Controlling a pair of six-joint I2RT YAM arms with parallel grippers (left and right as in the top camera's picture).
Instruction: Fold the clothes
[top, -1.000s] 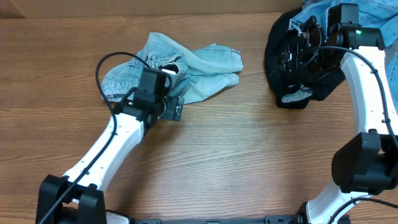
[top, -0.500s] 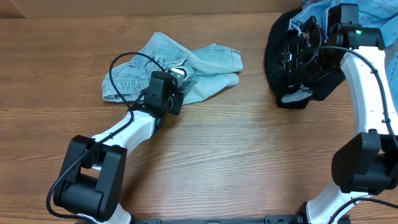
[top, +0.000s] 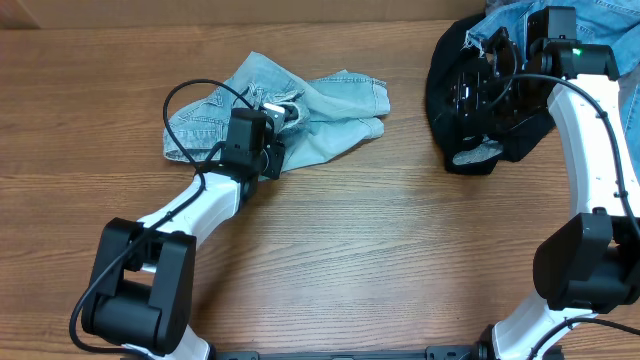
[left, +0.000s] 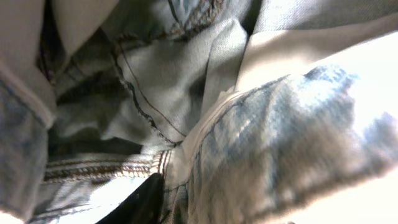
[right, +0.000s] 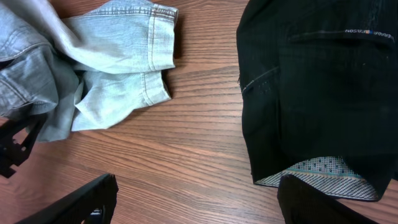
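Note:
The clothes lie in two places. A pale light-blue pair of denim trousers (top: 335, 105) is crumpled at the back left of the table and also shows in the right wrist view (right: 112, 37). My left gripper (top: 277, 112) is pressed into its middle. In the left wrist view the denim (left: 280, 118) fills the picture and a fold lies against the one black finger (left: 146, 199) that shows; the other finger is hidden. A black garment (top: 445, 110) lies at the back right. My right gripper (right: 205, 205) hangs open over the black garment's edge (right: 311, 93).
More blue denim (top: 610, 12) lies at the far right corner behind the black garment. The black garment's patterned lining (right: 317, 171) is turned out at its near edge. The wooden table (top: 400, 250) stretches from the arms to the back.
My left gripper has reached lower into the trousers. The trousers' outline is nearly the same. The right arm has not moved.

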